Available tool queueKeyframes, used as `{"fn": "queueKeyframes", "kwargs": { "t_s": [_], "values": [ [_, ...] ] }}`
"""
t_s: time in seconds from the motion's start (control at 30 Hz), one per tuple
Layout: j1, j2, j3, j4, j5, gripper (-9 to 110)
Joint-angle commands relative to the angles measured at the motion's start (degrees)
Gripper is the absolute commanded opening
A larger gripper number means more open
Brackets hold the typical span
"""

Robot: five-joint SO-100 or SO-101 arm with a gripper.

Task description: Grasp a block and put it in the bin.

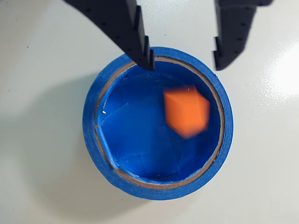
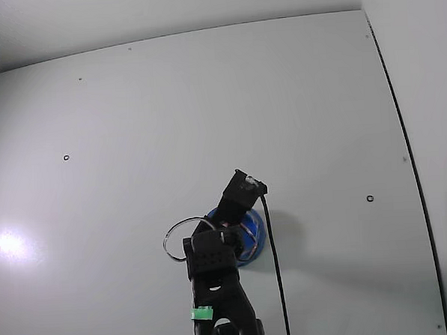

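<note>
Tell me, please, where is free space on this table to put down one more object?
Nearly all the white table is bare: the whole far half and both sides of the round blue bowl. It is crowded only at the bowl, where the orange-red cube sits under the open black gripper.

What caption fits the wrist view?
Open hand above the blue bin, blurred orange block inside.

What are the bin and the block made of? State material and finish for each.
The bin looks like a roll of blue masking tape: matte papery wall, brown cardboard core ring, creased blue tape floor. The block, blurred inside it, shows flat matte orange faces, perhaps foam or plastic; the blur leaves that open.
</note>
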Motion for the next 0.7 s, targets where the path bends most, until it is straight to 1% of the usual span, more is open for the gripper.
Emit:
{"fn": "queueKeyframes", "kwargs": {
  "t_s": [0.0, 0.13, 0.2, 0.27, 0.33, 0.43, 0.47, 0.67],
  "values": [
    [-0.4, 2.8, -0.8, -0.8, 0.0, 29],
    [-0.4, 2.9, -0.8, -0.8, 0.0, 28],
    [-0.4, 2.9, -1.1, -0.8, 0.1, 25],
    [-0.4, 3.3, -1.7, -0.7, 0.3, 21],
    [-0.2, 6.4, -1.7, -0.4, 0.9, 13],
    [2.0, 16.2, -1.7, -0.6, 5.8, 0],
    [3.0, 20.1, -1.7, -0.7, 7.9, -2],
    [9.4, 45.9, -0.7, -0.2, 18.1, 8]
  ]
}}
